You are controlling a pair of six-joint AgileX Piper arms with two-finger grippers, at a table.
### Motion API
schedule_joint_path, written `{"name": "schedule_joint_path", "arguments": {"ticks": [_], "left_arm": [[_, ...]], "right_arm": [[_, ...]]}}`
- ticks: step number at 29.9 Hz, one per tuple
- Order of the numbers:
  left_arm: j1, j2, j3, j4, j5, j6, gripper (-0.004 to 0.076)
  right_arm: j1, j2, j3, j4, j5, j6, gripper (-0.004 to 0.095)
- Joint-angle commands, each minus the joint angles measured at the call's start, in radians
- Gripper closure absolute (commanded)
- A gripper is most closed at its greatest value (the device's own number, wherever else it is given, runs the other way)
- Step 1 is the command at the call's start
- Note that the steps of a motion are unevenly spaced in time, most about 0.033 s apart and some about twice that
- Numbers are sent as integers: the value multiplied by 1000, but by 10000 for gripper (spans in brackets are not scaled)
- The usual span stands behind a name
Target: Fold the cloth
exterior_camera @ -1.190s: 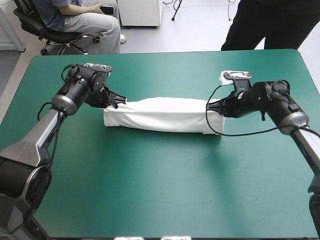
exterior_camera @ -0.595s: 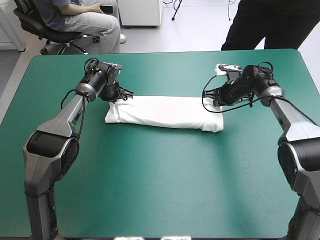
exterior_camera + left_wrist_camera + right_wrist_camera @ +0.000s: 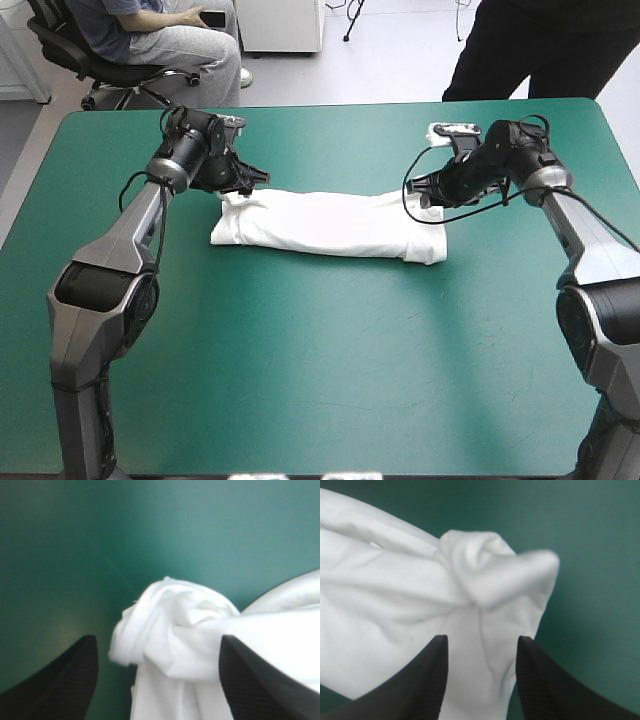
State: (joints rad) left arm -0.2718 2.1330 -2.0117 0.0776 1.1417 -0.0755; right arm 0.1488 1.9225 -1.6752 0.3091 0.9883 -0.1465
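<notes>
The white T-shirt [image 3: 330, 225] lies as a long folded band across the middle of the teal-green table. My left gripper [image 3: 252, 180] hovers at the band's left end, by its far corner. In the left wrist view its black fingers stand wide apart, so the left gripper [image 3: 157, 640] is open, with a bunched knot of T-shirt [image 3: 175, 625] loose between them. My right gripper [image 3: 420, 188] is at the right end's far corner. In the right wrist view the right gripper [image 3: 482, 640] is open more narrowly, with the T-shirt [image 3: 420, 595] lying in the gap.
Bare teal-green cover [image 3: 320, 380] stretches from the T-shirt to the table's near edge. A narrower strip of cover [image 3: 330, 140] lies between the T-shirt and the far edge.
Earlier both grippers were shut on the T-shirt's ends and carried them toward the far edge. Both have now opened and let the ends go; the band rests on the table.
</notes>
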Motion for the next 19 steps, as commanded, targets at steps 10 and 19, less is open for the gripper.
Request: {"name": "schedule_joint_path", "arguments": {"ticks": [10,19], "left_arm": [[-92,-165,-52,-66,-12,20,741],[-254,-130,-50,-108,-81,49,741]], "right_arm": [[-69,-161,-53,-8,34,-13,481],[-75,-162,-53,17,50,-7,503]]}}
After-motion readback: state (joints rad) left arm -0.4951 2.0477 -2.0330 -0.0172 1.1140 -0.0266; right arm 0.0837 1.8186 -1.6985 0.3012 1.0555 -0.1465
